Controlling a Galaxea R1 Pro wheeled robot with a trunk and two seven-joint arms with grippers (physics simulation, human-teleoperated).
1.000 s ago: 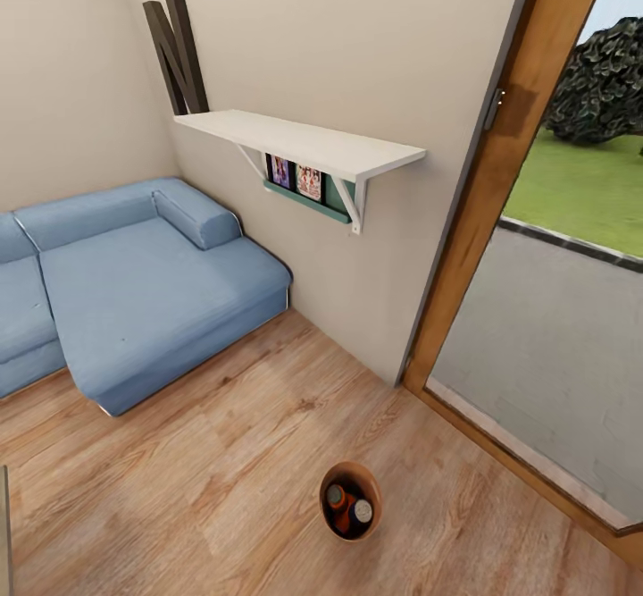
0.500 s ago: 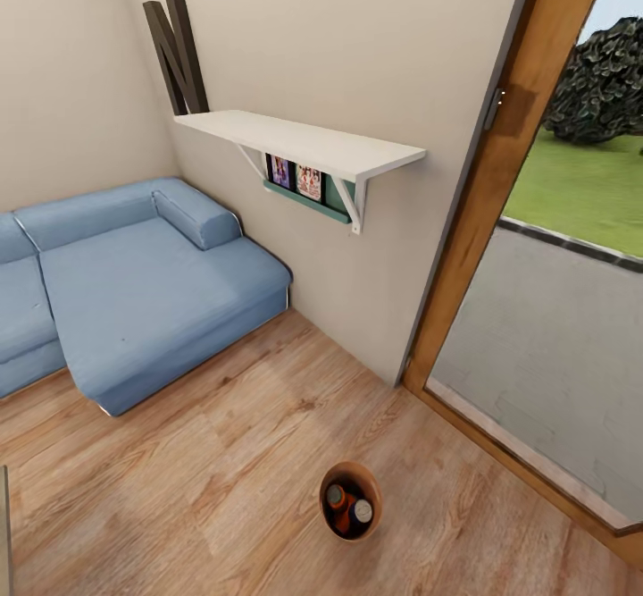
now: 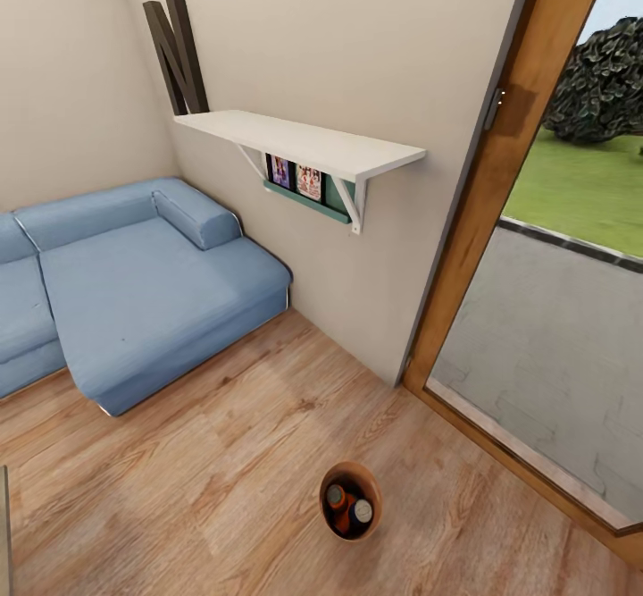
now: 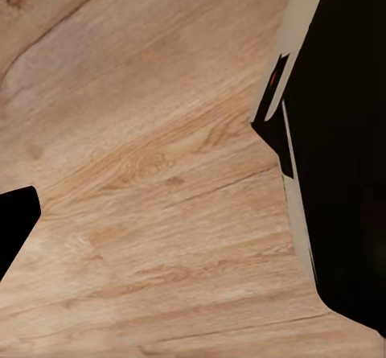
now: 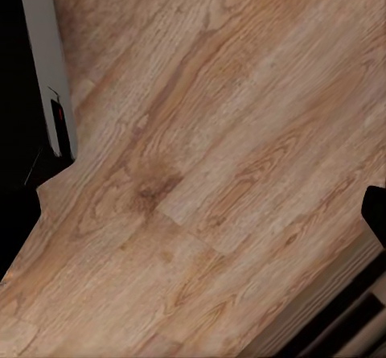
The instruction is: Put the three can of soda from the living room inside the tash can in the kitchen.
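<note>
Blue sofa (image 3: pixel 134 292) at 9 o'clock, white shelf (image 3: pixel 299 142) on the wall at 12, trash can (image 3: pixel 350 499) on wood floor (image 3: pixel 223 489) at 6 holding orange can (image 3: pixel 335 495) and dark can (image 3: pixel 361 513); state of both arms' fingers cannot be told.

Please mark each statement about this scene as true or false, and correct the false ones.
1. The trash can stands on the wood floor. True.
2. The trash can is empty. False: an orange can and a dark blue can lie inside it.
3. The blue sofa is pushed against the wall. True.
4. The white shelf lies on the floor. False: it is mounted on the wall, on brackets.
5. The trash can sits on the sofa. False: it is on the floor, apart from the sofa, nearer the glass door.
</note>
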